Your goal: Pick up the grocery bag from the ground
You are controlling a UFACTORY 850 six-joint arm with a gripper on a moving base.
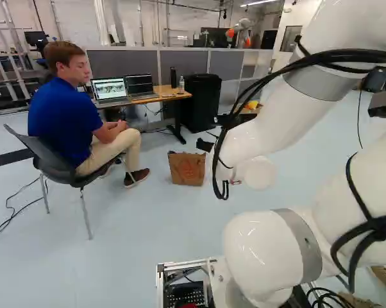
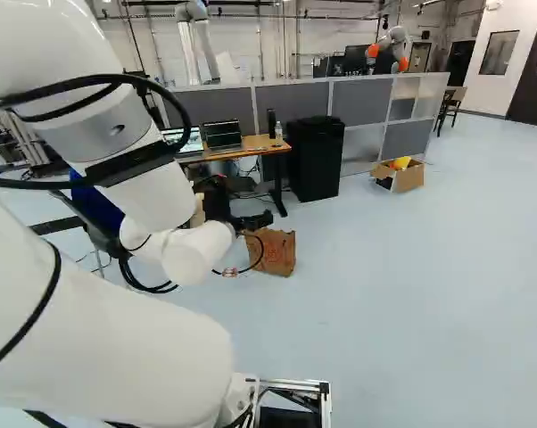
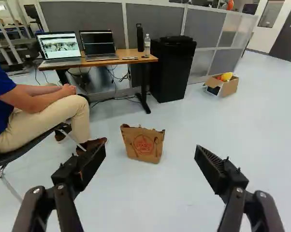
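Wrist view has the black two-fingered gripper (image 2: pixel 243 211) spread wide. Ahead, the ragged-edged brown paper bag (image 3: pixel 143 145) stands apart from the black metal desk leg (image 3: pixel 143 92).

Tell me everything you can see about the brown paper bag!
The brown bag looks like paper. It stands upright on the pale floor, with an uneven, crumpled top edge and a round reddish print on its front. It sits near the seated person's shoe, ahead of the open end effector. Only the floor seems to touch it.
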